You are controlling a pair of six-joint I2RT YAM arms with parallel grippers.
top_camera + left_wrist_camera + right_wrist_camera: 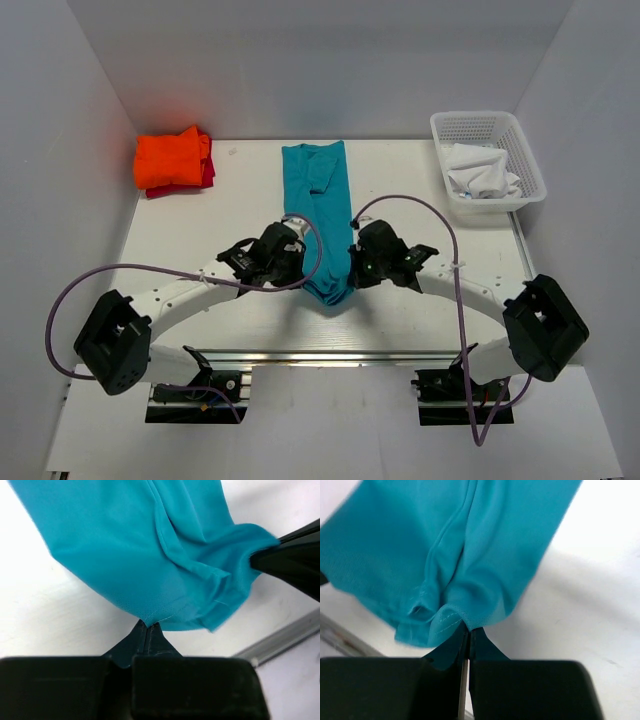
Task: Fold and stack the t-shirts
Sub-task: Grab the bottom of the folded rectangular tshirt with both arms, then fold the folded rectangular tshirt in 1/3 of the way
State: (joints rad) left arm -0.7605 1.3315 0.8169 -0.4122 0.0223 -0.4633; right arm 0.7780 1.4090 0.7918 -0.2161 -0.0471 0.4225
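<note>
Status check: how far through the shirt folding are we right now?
Done: the orange shirt lies folded on the red shirt, back left. In hand: the teal shirt is a long narrow strip, with the left pincer and right pincer both shut on its near end. Left: fold it shorter and stack it on those two. A white cloth sits in the basket.

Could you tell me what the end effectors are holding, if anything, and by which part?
The teal t-shirt: left end effector and right end effector each pinch the stitched hem at its near end.
</note>
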